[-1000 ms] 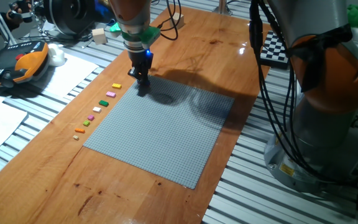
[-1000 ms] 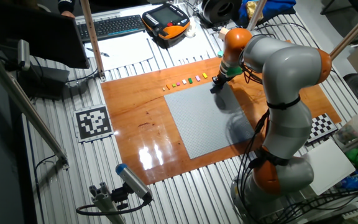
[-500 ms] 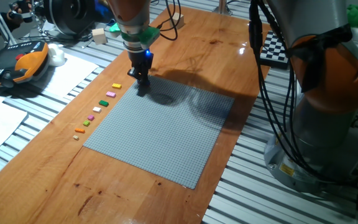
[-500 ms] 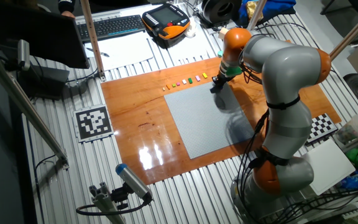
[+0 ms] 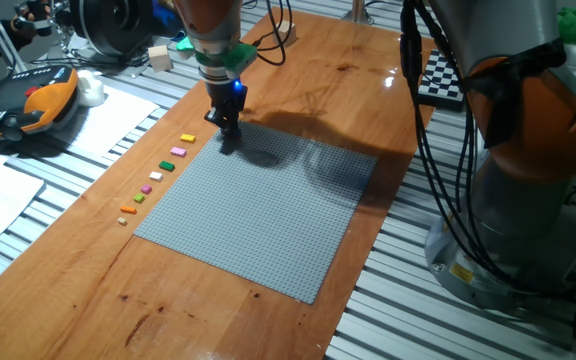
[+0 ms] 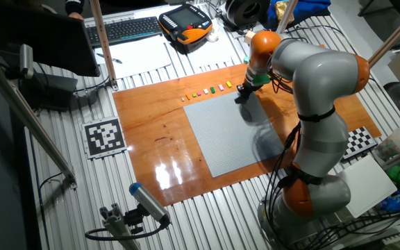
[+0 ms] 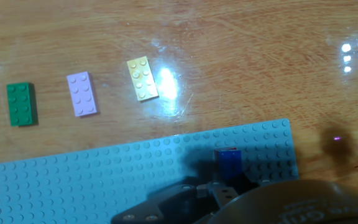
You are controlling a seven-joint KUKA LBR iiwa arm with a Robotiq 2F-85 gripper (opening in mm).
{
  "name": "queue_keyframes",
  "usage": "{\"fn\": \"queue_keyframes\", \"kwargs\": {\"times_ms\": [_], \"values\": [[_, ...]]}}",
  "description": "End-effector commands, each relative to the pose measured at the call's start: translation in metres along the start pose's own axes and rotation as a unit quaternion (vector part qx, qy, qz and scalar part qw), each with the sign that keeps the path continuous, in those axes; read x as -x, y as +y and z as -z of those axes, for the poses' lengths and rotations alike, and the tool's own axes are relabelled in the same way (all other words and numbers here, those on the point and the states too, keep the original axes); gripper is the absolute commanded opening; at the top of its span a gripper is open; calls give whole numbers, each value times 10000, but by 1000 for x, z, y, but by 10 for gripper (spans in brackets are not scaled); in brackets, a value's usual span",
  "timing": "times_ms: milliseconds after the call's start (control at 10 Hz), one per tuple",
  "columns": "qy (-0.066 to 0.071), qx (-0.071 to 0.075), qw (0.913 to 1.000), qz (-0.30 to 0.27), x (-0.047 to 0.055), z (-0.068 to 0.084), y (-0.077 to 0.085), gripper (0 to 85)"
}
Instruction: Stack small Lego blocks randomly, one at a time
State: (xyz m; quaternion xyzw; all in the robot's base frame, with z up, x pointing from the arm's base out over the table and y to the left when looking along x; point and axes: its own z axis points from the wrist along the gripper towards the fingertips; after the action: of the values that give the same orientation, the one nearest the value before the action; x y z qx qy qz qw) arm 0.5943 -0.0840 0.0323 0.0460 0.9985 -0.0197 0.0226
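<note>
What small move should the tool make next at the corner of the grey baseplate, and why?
Probably open slightly and lift straight up. In the hand view a blue Lego block stands on the grey baseplate near its corner, right at the tool tips, so it looks placed; whether the fingers grip it is unclear. The yellow block on the wood beside the plate could be fetched next.

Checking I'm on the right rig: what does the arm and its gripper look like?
A silver-grey arm with orange joint sections and black cables hanging alongside. The wrist has a green ring with a blue light; the small two-finger gripper is black.
</note>
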Motion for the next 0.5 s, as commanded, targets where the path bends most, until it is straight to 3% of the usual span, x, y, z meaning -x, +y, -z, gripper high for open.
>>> {"fn": "queue_keyframes", "kwargs": {"times_ms": [0, 400], "values": [[-6, 25, 10000, -2, 1, 1, 0, 0], [-14, 33, 9999, 136, 3, 1, 1, 0]]}}
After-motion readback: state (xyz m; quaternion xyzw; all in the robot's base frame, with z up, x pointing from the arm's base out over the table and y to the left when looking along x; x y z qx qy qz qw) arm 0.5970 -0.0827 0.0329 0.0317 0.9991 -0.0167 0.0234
